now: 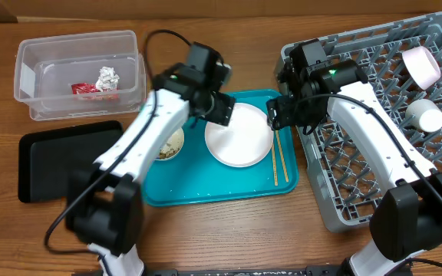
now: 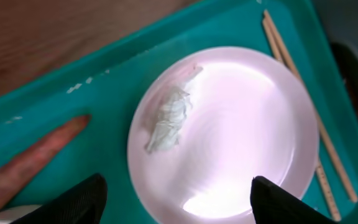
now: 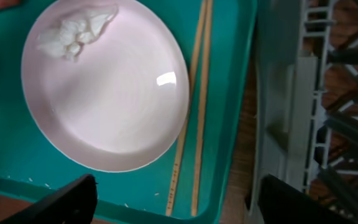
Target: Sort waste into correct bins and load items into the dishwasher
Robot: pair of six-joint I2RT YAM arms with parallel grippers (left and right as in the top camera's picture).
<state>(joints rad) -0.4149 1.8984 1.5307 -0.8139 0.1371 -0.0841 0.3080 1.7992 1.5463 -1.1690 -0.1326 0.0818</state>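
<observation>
The crumpled white paper (image 2: 169, 118) lies on the pale pink plate (image 2: 241, 124), toward the rim nearest the carrot-like piece (image 2: 36, 158). The plate sits flat in the teal tray (image 2: 104, 93), with the chopsticks (image 3: 201, 106) lying side by side just beside its other edge. The left tool (image 2: 178, 186) hovers over the plate, fingers spread wide with nothing between them. The right tool (image 3: 179, 180) is likewise spread and empty, above the plate's rim and the chopsticks, with the dish rack (image 1: 336, 192) just past the tray wall. The step in hand looks like clearing that paper off the plate (it should hardly go into the rack with waste on it). To do this well, the left tool would best centre over the wad, come straight down and close on its raised bulk rather than scrape the glossy plate, which could slide. The paper is light and may cling to a finger, so a firm pinch and a clean lift seem wise before carrying it to the clear tub (image 1: 29, 69), where a red wrapper (image 1: 83, 89) and silver paper (image 1: 107, 77) already lie. The right arm is near and would do well to give the left room.
</observation>
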